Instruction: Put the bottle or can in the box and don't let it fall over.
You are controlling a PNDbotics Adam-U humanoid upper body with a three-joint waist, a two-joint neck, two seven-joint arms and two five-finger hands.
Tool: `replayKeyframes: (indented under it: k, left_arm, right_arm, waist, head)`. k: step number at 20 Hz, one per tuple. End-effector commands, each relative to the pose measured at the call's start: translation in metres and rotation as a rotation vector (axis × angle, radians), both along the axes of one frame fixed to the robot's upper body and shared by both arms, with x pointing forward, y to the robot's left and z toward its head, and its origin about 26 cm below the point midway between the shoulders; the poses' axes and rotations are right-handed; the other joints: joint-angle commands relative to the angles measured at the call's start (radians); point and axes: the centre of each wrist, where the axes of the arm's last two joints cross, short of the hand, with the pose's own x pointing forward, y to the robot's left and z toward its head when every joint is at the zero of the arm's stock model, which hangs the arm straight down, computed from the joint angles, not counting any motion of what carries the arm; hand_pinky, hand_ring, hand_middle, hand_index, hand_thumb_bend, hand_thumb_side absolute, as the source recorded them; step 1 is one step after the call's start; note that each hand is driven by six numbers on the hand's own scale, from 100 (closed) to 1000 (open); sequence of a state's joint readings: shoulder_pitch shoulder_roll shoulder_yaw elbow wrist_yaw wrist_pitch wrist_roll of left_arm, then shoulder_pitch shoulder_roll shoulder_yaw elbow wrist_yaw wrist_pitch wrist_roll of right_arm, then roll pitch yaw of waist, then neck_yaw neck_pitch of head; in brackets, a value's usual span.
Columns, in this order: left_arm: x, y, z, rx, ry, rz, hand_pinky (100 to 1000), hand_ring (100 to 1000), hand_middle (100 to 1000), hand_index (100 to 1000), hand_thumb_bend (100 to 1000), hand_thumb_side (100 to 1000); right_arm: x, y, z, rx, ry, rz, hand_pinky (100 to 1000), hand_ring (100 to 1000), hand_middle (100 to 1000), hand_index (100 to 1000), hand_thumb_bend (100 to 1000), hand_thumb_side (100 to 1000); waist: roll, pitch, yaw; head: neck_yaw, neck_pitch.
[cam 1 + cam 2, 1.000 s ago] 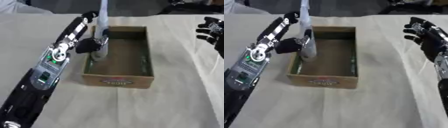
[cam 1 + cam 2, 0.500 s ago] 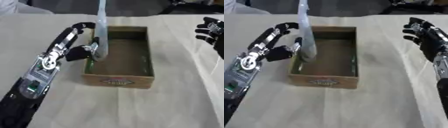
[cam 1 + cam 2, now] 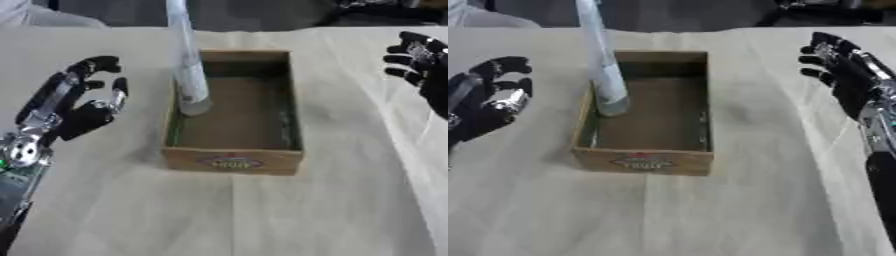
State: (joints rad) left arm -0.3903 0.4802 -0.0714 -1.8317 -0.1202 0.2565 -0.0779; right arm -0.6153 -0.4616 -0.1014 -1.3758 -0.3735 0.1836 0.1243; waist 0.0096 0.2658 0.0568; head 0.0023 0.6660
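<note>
pale, tall and slim, the bottle [image 3: 186, 70] stands inside the cardboard box [image 3: 234, 159], against the box's left wall and leaning slightly, its base on the box floor. left of the box, apart from it, the left hand [image 3: 80, 110] hangs with fingers loosely spread, holding nothing. right of the box, well apart, the right hand [image 3: 843, 75] shows fingers spread wide above the beige tablecloth [image 3: 262, 215].

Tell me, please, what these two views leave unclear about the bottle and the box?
- Bottle: its top is cut off by the upper edge in both views.
- Box: the front label is too blurred to read.
- Box floor under the bottle's base: it is hidden by the bottle itself.
</note>
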Motion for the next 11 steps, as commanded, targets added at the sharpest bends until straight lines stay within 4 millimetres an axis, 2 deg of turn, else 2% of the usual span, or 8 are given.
replayKeyframes:
  k: [1,3,7,11]
  left_arm:
    - [-0.011,0.022,0.019,-0.048,-0.096,0.059,903,991,790,898,100,549]
    - [-0.014,0.034,0.019,-0.084,-0.108,0.102,953,1000,855,897,100,619]
    - [-0.017,0.051,0.018,-0.143,-0.118,0.202,981,1000,865,891,100,585]
    - [-0.018,0.054,0.016,-0.178,-0.149,0.263,979,1000,854,883,100,583]
  right_arm:
    - [-0.002,-0.009,0.016,-0.02,-0.038,-0.024,838,822,702,875,100,384]
    - [-0.002,-0.01,0.016,-0.019,-0.039,-0.025,838,822,702,875,100,383]
    - [-0.002,-0.01,0.016,-0.017,-0.038,-0.026,839,823,702,875,100,385]
    - [-0.002,-0.01,0.016,-0.013,-0.037,-0.023,839,823,702,875,100,386]
  waist:
    - [-0.002,-0.029,0.003]
    - [-0.004,-0.03,0.006]
    - [-0.007,-0.033,0.01]
    - [-0.012,-0.035,0.012]
  head:
    - [-0.004,-0.002]
    - [-0.003,-0.001]
    - [0.01,0.0]
    - [0.015,0.0]
